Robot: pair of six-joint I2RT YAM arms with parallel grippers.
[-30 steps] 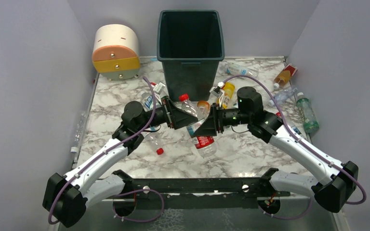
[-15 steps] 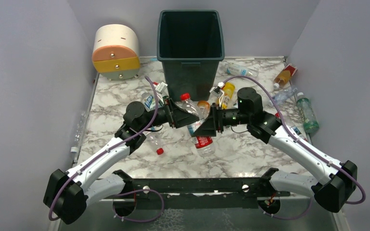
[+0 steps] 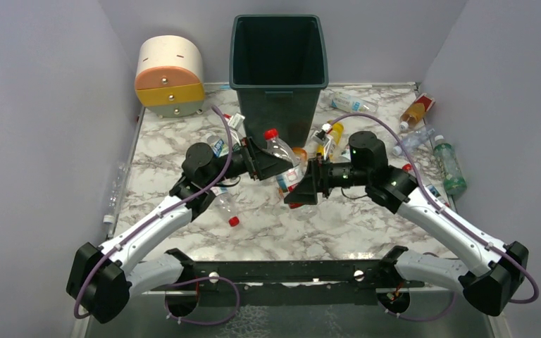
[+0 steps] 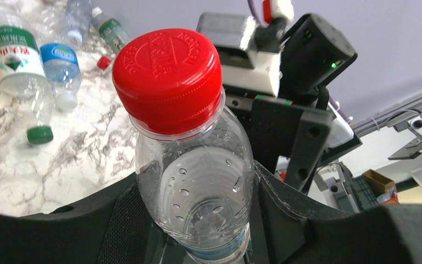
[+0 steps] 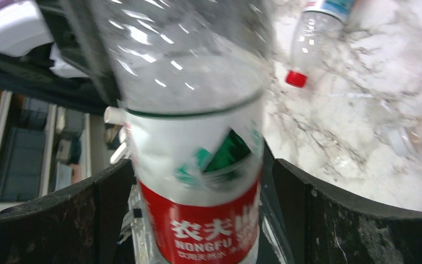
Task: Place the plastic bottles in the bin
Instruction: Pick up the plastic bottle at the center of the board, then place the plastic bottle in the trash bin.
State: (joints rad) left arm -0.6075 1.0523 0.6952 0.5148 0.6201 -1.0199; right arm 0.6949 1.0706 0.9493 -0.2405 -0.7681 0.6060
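Many bottles [image 3: 449,165] lie on the table [image 3: 338,220], mostly toward 1 to 3 o'clock; the bin [image 3: 277,105] at 12 looks empty. Left wrist: left gripper [image 4: 198,231] clamps a red-capped bottle [image 4: 192,181]. Right wrist: right gripper [image 5: 209,220] hangs released around it.

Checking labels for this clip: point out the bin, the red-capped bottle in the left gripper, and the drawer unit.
bin [image 3: 276,113], top external view, front wall.
red-capped bottle [image 4: 195,181], left wrist view, clear body.
drawer unit [image 3: 170,77], top external view, orange drawer front.
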